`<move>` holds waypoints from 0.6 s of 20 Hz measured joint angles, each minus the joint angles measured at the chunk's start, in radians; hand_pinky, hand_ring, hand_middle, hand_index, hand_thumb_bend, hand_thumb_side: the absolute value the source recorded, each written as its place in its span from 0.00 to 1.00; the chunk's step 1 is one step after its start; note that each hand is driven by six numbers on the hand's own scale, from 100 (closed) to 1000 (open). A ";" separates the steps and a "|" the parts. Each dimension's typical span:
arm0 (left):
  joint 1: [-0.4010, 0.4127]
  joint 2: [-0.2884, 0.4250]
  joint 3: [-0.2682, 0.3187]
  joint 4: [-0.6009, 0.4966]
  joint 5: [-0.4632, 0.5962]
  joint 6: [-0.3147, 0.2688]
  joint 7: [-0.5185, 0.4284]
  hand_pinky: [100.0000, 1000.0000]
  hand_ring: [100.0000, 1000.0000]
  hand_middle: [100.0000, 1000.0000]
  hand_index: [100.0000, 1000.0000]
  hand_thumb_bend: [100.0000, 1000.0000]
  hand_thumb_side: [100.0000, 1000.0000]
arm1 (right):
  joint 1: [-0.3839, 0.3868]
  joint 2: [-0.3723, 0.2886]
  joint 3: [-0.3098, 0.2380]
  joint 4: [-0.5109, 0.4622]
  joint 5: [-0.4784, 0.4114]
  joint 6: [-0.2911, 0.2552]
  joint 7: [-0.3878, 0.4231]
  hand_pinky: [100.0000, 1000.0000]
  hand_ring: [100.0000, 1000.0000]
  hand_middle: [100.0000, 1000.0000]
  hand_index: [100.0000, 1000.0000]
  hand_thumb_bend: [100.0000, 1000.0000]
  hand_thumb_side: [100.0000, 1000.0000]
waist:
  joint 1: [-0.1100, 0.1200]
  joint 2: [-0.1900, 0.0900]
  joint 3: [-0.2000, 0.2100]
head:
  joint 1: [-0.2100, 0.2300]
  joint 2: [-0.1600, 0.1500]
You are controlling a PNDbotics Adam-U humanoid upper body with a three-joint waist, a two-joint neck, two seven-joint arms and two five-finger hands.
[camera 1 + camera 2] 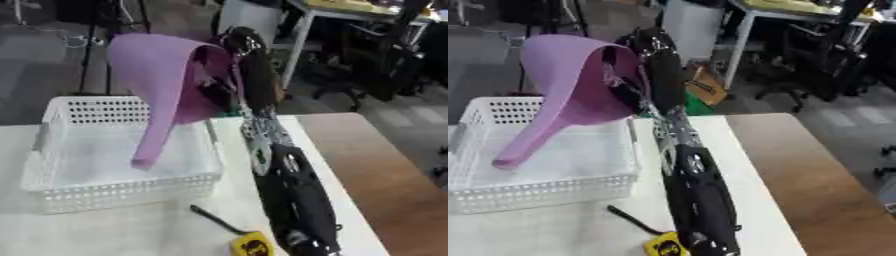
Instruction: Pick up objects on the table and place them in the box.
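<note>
The right robot hand (636, 87) grasps the body of a large purple plastic watering can, held above the white perforated plastic basket (122, 192) with its spout pointing down into it. A yellow tape measure (252, 246) with a black strap lies at the white bench's (131, 230) near edge.

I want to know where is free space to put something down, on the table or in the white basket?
The white basket shows a bare floor; only the purple watering can, held by the right hand, hangs above it. The table is bare in front of the basket. The near right is crowded: the right arm and a yellow object with a black cord.
</note>
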 measured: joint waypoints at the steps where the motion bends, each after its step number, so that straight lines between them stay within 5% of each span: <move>1: -0.001 0.000 0.000 0.000 0.000 0.000 0.000 0.67 0.51 0.42 0.70 0.00 0.94 | 0.000 0.000 -0.001 0.002 0.004 0.000 0.000 0.69 0.47 0.37 0.53 0.00 0.43 | 0.000 0.000 0.001 | 0.000 -0.001; 9: -0.007 0.000 0.000 0.000 0.000 0.002 -0.002 0.67 0.50 0.42 0.70 0.00 0.94 | -0.006 -0.003 -0.008 0.053 0.038 0.004 -0.004 0.71 0.51 0.39 0.55 0.00 0.51 | 0.000 0.007 0.014 | -0.008 -0.010; 12: -0.012 0.000 -0.001 0.000 0.000 0.002 -0.002 0.67 0.50 0.42 0.69 0.00 0.94 | -0.011 -0.004 -0.011 0.082 0.064 0.005 -0.005 0.77 0.58 0.44 0.58 0.00 0.61 | 0.000 0.009 0.017 | -0.013 -0.015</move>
